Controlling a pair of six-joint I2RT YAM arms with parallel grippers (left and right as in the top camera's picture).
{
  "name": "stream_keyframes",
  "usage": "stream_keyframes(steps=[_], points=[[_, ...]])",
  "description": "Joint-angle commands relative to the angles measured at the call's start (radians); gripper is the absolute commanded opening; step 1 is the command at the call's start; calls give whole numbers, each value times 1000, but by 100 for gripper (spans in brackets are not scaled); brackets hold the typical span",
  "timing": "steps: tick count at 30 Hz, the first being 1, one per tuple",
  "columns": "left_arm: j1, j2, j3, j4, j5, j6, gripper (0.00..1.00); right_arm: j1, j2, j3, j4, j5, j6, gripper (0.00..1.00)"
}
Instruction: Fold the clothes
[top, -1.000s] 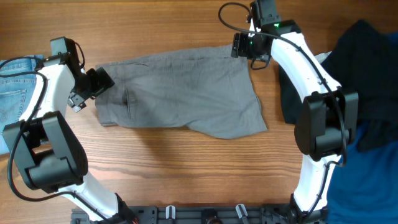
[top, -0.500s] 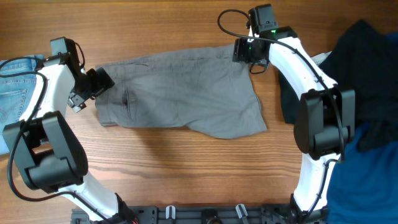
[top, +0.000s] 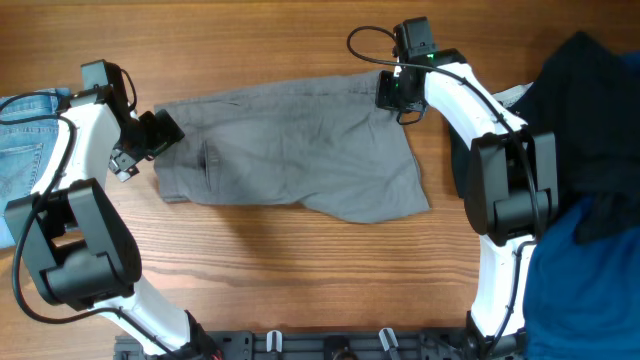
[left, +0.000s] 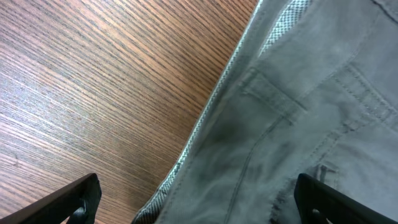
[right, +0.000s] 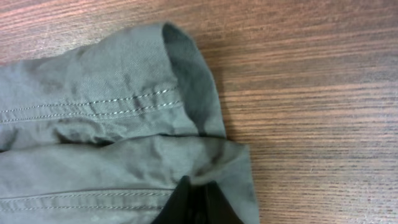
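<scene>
Grey shorts (top: 290, 150) lie spread flat across the middle of the wooden table. My left gripper (top: 160, 133) hovers at their left end, over the waistband. In the left wrist view it (left: 199, 202) stands open, one finger over bare wood and the other over the shorts (left: 298, 124), with nothing pinched. My right gripper (top: 392, 92) is at the shorts' far right corner. In the right wrist view it (right: 198, 190) is shut on a bunched fold of the shorts (right: 112, 155) near the stitched hem.
Blue jeans (top: 25, 140) lie at the left table edge. A pile of dark clothes (top: 590, 120) fills the right side, with blue fabric (top: 580, 290) below it. Bare wood (top: 300, 270) runs along the front of the shorts.
My right gripper has lowered onto the shorts' far right corner and closed on the fabric. The left arm has not moved.
</scene>
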Motion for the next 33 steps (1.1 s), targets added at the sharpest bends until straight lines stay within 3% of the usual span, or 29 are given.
stream_keyframes(steps=[1,15,33], points=[[-5,5,8,-1,-3,16,100,1,-4,-6,-21,-2,-6,4],[-5,5,8,7,-3,16,100,1,-288,-6,-88,-103,-79,4],[-5,5,8,6,-2,16,100,13,-216,-6,268,-114,-47,4]])
